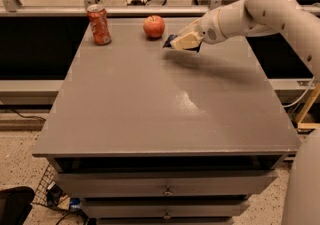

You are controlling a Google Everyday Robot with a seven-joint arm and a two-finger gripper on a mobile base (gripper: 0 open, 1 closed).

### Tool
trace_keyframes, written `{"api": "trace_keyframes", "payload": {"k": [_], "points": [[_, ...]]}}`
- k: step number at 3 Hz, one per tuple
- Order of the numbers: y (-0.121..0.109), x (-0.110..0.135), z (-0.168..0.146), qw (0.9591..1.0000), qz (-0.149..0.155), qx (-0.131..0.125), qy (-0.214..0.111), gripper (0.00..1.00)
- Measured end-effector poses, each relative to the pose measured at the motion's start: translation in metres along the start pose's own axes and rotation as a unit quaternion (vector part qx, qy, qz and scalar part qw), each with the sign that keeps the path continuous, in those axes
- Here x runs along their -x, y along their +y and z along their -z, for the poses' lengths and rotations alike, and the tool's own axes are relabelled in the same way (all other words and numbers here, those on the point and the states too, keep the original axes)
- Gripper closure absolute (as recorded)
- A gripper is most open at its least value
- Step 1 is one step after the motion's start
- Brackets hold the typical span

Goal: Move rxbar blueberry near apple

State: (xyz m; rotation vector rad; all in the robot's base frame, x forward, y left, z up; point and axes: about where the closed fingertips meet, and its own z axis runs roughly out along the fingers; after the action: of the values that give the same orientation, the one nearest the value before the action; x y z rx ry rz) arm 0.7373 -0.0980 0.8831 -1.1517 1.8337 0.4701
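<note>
The red apple (154, 26) sits near the far edge of the grey table (165, 104). My gripper (181, 42) is just right of the apple, low over the table, shut on the rxbar blueberry (170, 41). The dark navy bar sticks out to the left of the cream-coloured fingers (186, 41); some of it also shows below and to the right of them. The bar's end is a short gap from the apple, not touching it.
An orange-red soda can (99, 24) stands upright at the far left of the table. My white arm (260, 11) reaches in from the right. Drawers (165, 189) sit under the table front. A glass railing runs behind the table.
</note>
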Motion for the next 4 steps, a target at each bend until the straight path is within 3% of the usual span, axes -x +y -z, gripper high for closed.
{"api": "trace_keyframes", "payload": {"k": [1,3,4], "points": [[-0.004,-0.020,-0.013,0.9998,-0.010,-0.012,0.009,1.00],[-0.045,-0.039,-0.031,0.9992,-0.002,-0.036,0.015,1.00],[-0.045,-0.037,-0.032,0.9993,-0.002,-0.035,0.014,0.82]]}}
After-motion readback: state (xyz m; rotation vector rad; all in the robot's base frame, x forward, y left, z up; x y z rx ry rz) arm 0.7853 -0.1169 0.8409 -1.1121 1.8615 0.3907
